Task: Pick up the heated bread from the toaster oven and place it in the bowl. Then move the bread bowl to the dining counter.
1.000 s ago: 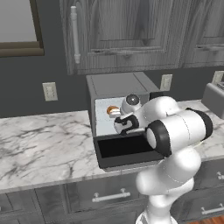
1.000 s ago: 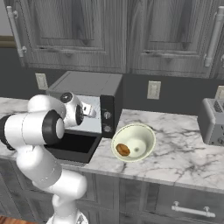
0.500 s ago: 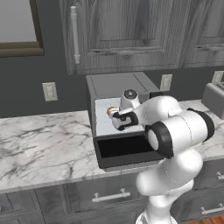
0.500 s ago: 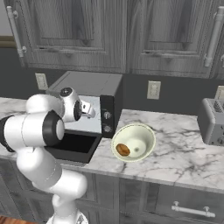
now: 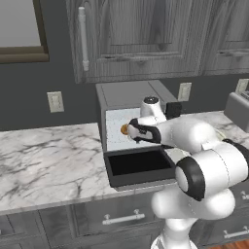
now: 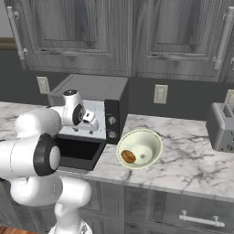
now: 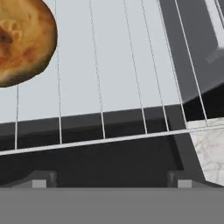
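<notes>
**Arm's drawing back from the toaster oven, bowl parked right next to it**

From my right base view, the white arm (image 6: pixel 34 137) comes up from the lower left and bends in toward the toaster oven (image 6: pixel 91 98). The black door (image 6: pixel 75 153) is dropped open flat, and I can see the pale interior behind the wrist. The gripper (image 6: pixel 93 124) sits at the oven mouth, but I can't tell how its fingers stand from here. Just to the right, on the marble counter (image 6: pixel 183 160), is the cream-green bowl (image 6: pixel 146 141), standing upright, with a brown bread piece (image 6: pixel 128 156) lying inside. A grey slot toaster (image 6: pixel 222 126) stands well off to the right, near the wall outlet (image 6: pixel 160 93).
</notes>
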